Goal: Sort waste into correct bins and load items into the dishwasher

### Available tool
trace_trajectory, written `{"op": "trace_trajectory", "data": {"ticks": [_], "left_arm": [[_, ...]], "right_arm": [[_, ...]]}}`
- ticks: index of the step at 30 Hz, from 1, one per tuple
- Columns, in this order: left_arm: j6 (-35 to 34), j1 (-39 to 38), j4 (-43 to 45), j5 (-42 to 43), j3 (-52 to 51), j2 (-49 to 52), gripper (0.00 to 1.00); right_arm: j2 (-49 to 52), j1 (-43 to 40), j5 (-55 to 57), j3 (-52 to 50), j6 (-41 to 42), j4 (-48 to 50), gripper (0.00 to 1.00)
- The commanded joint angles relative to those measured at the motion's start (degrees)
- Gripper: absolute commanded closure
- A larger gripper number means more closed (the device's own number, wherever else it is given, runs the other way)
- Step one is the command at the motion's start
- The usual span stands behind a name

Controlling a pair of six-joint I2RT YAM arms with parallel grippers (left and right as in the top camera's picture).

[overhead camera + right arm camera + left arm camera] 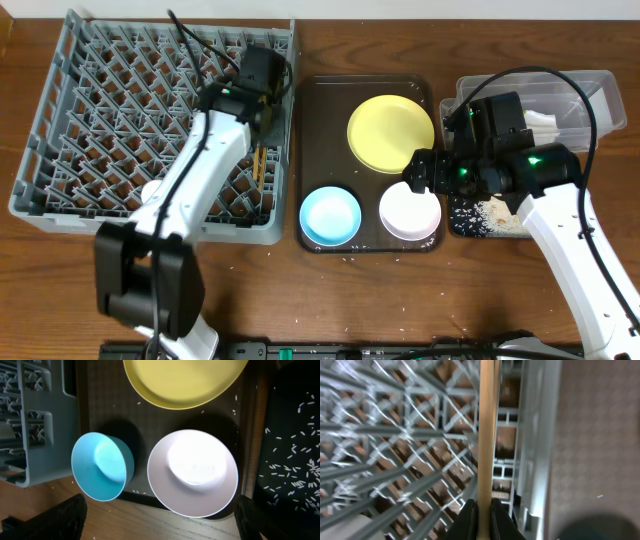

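Yellow plate (390, 133), one blue bowl (330, 216), one white bowl (410, 210)

Rack at the left, serving tray in the middle, bins at the right

On the table (300, 290) the dish rack (40, 150) fills the left side, with the chopsticks (262, 165) in it just inside its right wall; just right of the rack lies the serving tray (325, 130), carrying the plate (390, 133) at its far right and, side by side along its near edge, the left bowl (330, 216) and the right bowl (410, 212); right of that tray the tub (590, 95) sits at the far side holding the napkin (543, 122), and the shallow tray (462, 225) lies before it with the rice scraps (498, 212) in it
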Motion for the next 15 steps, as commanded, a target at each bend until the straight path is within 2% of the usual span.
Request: {"op": "trace_trajectory", "data": {"ticks": [1,6,12,13,15], "left_arm": [[1.1,-0.2,1.1,2.1,-2.1,3.7,0.92],[1.1,-0.2,2.2,2.1,-2.1,6.8,0.92],[1.6,-0.2,1.8,2.1,-1.5,5.9,0.83],[1.6,-0.2,1.3,2.1,-1.1,5.5,0.78],[1.5,-0.2,0.2,2.1,-0.6,3.8,0.75]], "right_arm": [[-0.4,-0.2,0.2,0.6,0.1,0.1,0.08],[-0.4,-0.2,0.2,0.6,0.1,0.1,0.09],[-0.4,-0.2,0.2,0.6,0.2,0.2,0.08],[-0.4,-0.2,0.2,0.6,0.2,0.2,0.09],[-0.4,-0.2,0.2,0.6,0.1,0.2,0.09]]}}
